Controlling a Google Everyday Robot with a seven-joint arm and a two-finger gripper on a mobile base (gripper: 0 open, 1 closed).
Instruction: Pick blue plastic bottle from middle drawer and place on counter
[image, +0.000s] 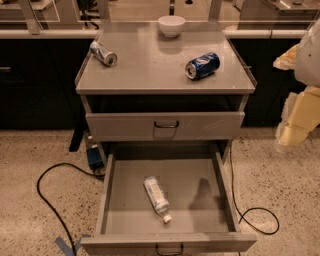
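The middle drawer (106, 196) is standing pulled all the way out toward me, which is leaving its whole floor open from above, and the blue plastic bottle (157, 199) is lying on its side in there, a little left of centre, apart from every wall. It is pointing its white cap toward the drawer front and slightly right, so I am guessing a reach from above across its slim body would be the easy way in. The bottle is looking pale and clear-whitish, with a white-and-blue label wrapping its middle. The upper drawer (125, 126) is sitting closed above it. Up on the counter (150, 75), a silver can (103, 53) is resting on its side near the left rim, a dark blue soda can (202, 66) is lying toward the right, and a white bowl (171, 25) is sitting at the back, leaving bare surface between them for a set-down. The gripper (292, 132) is hanging off to the right of the cabinet, well apart from the bottle; it is open.
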